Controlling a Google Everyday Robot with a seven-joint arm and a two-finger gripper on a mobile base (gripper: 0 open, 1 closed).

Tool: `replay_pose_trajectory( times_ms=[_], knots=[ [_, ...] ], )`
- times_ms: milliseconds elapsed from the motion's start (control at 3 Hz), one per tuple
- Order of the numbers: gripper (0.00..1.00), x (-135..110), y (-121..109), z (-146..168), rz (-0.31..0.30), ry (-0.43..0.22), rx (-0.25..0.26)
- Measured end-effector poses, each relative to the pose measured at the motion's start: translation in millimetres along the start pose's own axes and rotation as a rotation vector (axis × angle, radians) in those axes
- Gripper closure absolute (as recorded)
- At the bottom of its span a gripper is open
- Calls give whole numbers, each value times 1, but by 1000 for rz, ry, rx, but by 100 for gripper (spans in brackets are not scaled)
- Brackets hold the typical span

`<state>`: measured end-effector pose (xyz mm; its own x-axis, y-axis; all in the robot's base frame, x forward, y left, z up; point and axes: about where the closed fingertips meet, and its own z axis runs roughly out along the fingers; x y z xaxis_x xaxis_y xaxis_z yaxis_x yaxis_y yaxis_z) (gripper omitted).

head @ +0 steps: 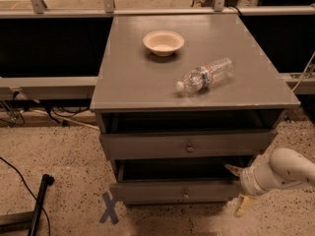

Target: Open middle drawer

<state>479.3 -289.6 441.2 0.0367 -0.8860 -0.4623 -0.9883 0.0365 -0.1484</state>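
Though hung on cropped arm [290, 168], hand [238, 187]: released, at right end of lower drawer [147, 193]
middle drawer [147, 145]: inside dark, unreadable

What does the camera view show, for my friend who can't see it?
A robot's gripper hovers at the right end of the middle drawer of a grey cabinet, fingers spread, not on its knob. On the cabinet top sit a bowl and a water bottle lying on its side.

Spread pincer [239, 187] low at right
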Motion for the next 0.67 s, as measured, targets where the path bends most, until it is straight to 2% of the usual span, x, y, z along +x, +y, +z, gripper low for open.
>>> replay_pose_trajectory(
  times_ms=[667],
  knots=[
    [0, 4, -15, 24, 1, -20, -16]
  ],
)
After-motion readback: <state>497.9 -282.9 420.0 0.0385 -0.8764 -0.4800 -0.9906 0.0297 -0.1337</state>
